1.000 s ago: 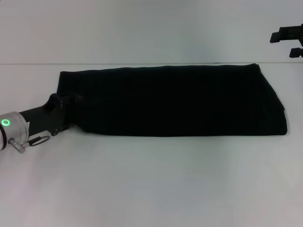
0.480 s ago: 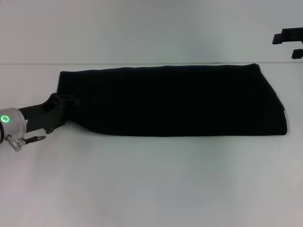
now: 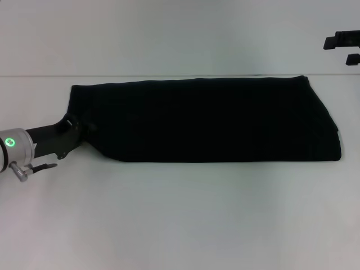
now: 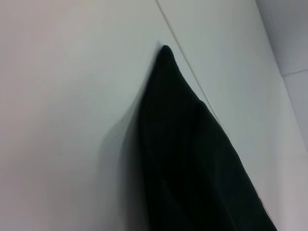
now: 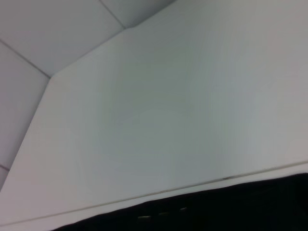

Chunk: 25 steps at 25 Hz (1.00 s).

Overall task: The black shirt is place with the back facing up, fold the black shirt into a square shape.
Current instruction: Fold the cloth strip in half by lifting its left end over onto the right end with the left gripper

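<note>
Black shirt [image 3: 208,118] unmoved, left gripper [image 3: 79,128] at its corner, jaws' state unclear

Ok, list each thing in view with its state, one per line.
black shirt: folded into a long band, lying flat on the table, not yet square.
left tool: at the shirt's left end, low against the cloth.
right tool: raised at the far right, away from the shirt.
table: white, carrying the shirt.

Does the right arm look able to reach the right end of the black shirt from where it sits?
Probably yes. The right gripper hangs above and beyond the black shirt, whose right end lies bare on the white table, with nothing between them. The left gripper is at the opposite end.
</note>
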{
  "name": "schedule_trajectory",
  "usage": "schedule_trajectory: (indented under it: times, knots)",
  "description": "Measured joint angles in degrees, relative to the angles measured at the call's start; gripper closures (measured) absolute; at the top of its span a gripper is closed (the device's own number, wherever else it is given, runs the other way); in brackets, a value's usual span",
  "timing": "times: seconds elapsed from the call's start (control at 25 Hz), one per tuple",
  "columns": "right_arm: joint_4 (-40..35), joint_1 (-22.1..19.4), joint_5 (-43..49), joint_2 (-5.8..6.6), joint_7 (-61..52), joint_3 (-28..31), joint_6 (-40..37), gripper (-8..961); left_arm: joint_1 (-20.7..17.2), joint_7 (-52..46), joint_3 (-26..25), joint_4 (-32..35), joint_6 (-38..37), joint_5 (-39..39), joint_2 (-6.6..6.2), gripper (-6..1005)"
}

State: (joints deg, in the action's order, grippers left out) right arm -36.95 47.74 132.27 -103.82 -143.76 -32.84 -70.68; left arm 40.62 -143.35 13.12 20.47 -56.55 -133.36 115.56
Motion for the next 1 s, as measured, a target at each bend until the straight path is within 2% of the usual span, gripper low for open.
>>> schedule_trajectory:
  times: [0.04, 0.16, 0.4, 0.52, 0.68, 0.8, 1.0]
  knots:
    - [0.0, 0.0, 0.0, 0.0, 0.0, 0.0, 0.0, 68, 0.0, 0.4, -0.1, 0.0, -0.3, 0.1, 0.0, 894]
    - [-0.5, -2.8, -9.4, -1.76, 13.0, 2.2, -1.9, 68, 0.1, 1.2, -0.2, 0.0, -1.2, 0.2, -0.08, 895]
    - [-3.2, -14.2, -30.9, -8.55, 39.2, 5.4, -5.2, 68, -0.1, 3.3, 0.0, 0.6, -2.7, 0.8, -0.05, 895]
    - [-1.8, -18.6, -35.6, -11.39, 49.3, 5.5, -5.5, 68, -0.4, 4.4, -0.3, 0.7, -2.7, 0.8, -0.01, 895]
    - [2.0, -21.4, -38.5, -14.34, 59.9, 7.9, -5.2, 68, -0.4, 5.4, -0.2, 1.3, -2.6, 0.8, -0.29, 894]
    - [4.6, -22.0, -39.2, -15.13, 63.4, 10.6, -4.8, 68, -0.3, 5.2, 0.4, 2.2, -3.1, 0.5, -0.46, 894]
    - [6.1, -22.1, -39.4, -14.54, 63.4, 11.3, -4.9, 68, -1.4, 5.3, 0.5, 3.9, -3.6, -1.2, -0.55, 894]
